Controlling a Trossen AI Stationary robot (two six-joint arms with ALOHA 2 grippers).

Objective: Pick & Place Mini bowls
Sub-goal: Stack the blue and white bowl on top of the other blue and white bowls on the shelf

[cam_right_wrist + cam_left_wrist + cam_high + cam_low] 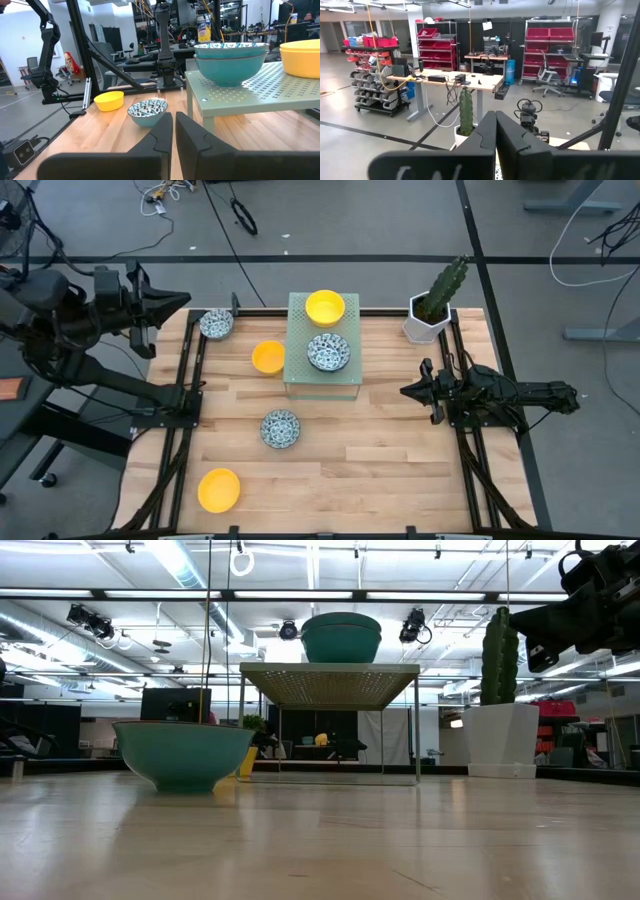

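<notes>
While four mini bowls (326,330) are already set on the raised perforated stand (297,378) | four remain on the worktop (400,450) | left gripper (180,302) and right gripper (408,391) jaws together, nothing held.

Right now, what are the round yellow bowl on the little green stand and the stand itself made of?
The plain yellow round bowl looks like smooth, glossy plastic or glazed ceramic; I can't tell which. The pale green perforated stand looks like painted sheet metal, dotted with small punched holes.
</notes>
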